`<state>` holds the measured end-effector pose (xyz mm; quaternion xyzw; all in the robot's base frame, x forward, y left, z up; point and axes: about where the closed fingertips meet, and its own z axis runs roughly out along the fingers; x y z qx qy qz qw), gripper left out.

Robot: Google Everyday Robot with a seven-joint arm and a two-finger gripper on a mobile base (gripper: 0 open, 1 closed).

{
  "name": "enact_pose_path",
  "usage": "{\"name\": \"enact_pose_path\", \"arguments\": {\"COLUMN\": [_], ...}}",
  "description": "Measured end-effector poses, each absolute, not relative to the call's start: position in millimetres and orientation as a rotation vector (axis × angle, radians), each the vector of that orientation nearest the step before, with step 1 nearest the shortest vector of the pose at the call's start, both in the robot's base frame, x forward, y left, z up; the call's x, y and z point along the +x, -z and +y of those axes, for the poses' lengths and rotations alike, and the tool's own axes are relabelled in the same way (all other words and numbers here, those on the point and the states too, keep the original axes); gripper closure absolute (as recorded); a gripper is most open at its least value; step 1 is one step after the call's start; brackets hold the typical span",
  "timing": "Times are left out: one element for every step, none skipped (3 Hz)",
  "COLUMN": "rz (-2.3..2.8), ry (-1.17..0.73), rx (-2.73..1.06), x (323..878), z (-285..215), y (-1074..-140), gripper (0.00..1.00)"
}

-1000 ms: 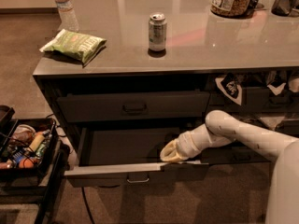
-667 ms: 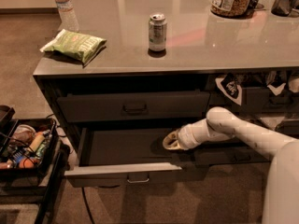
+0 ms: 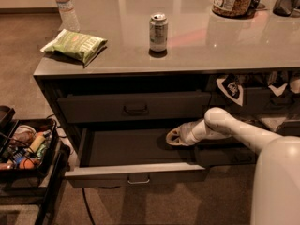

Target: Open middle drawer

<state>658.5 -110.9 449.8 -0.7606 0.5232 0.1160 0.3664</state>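
Since a second ago the gripper [image 3: 176, 136] has moved down and sideways to the right inside of the middle drawer [image 3: 136, 171], holding nothing I can see; aperture can't tell. That drawer sits directly under the top drawer, pulled well out; a low retreat could drag it further open.

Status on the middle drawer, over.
Gripper over the drawer's right inside, clear of the handle. Middle drawer pulled well out. Nothing seen blocking it.
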Motion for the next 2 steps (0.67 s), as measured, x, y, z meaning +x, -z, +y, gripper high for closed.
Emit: {"name": "enact_pose_path", "arguments": {"rz": [1.453, 1.581], "ry": [-0.316, -0.376], "rx": [-2.088, -2.162], "x": [647.6, 627.6], "z": [-122.3, -134.3], "y": [-434.1, -422.7], "gripper": [1.00, 1.00]}}
